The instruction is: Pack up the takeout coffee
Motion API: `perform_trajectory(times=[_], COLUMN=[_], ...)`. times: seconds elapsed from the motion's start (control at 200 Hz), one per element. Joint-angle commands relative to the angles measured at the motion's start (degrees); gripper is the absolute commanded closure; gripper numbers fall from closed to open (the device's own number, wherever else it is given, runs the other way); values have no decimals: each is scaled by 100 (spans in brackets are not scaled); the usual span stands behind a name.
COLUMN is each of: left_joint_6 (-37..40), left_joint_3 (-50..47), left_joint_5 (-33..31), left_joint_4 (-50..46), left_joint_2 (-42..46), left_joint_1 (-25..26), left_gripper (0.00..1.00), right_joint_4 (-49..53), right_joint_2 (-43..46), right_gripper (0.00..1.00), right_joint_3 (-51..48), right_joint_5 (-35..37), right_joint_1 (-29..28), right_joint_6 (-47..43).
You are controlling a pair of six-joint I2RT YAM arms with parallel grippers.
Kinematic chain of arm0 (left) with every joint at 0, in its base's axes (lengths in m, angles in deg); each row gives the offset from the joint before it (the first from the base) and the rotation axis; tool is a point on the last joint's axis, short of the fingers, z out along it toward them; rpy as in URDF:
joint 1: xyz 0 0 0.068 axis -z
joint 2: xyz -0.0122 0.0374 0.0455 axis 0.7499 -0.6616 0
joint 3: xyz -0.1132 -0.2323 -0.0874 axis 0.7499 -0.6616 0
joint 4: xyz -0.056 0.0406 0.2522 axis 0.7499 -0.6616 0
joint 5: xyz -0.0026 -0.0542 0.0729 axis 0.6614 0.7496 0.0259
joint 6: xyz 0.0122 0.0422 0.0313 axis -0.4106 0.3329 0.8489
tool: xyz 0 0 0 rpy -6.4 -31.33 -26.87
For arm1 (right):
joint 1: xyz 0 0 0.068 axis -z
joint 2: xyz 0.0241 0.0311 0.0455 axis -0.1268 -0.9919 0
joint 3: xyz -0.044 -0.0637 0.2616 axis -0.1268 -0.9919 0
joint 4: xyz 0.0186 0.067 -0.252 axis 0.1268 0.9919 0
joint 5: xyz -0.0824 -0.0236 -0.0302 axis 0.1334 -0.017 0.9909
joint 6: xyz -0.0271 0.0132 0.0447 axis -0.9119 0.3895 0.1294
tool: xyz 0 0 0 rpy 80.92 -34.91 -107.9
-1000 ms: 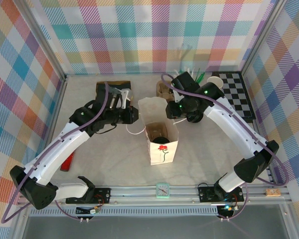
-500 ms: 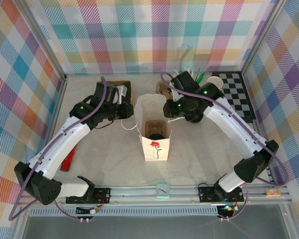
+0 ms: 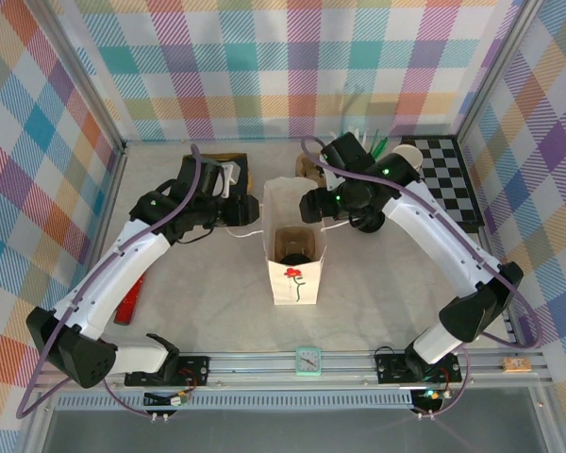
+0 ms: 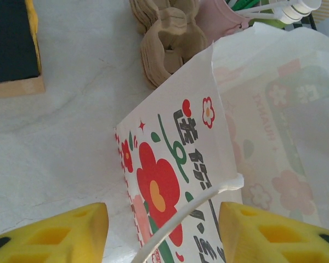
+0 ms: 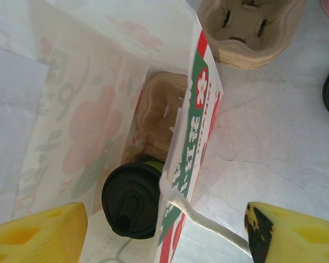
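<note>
- The coffee (image 5: 132, 204) sits lidded inside the bag (image 5: 88, 126): packing looks done.
- The left claw (image 4: 162, 233) and the right claw (image 5: 164, 230) gape wide at its rim, gripping nothing; only backing off seems left.

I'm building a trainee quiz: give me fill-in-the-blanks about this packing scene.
The takeout coffee sits ___ the paper bag. Its lid is coloured ___. The paper bag stands ___. The left gripper and right gripper are both ___.
Missing: inside; black; upright; open.
</note>
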Motion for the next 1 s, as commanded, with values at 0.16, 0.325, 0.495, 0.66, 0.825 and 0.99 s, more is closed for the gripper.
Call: perform_trajectory(times=[0.16,0.325,0.495,0.66,0.825,0.99], left_joint_6=[181,243,282,294,265,137], left_joint_3=[357,234,67,8,-91,-100], left_joint_5=[-132,-56,-161,-397,-578,-805], left_joint_4=[-63,293,581,664,730,674], left_joint_2=[338,612,917,1074,1134,1056], left_joint_1=[-56,-57,-56,-56,-56,-106], left_gripper=[39,37,35,34,34,34], right_joint_4=[501,556,547,720,755,720], right_joint_2=[-202,-107,48,108,179,248], right_gripper=[17,15,14,14,15,16], right_joint_3=[883,1195,1362,1676,1774,1679], right_joint_5=[205,306,595,1045,1263,1256], right_joint_1=[34,34,34,52,252,667], right_joint_6=[-244,-386,-511,-568,-585,-603])
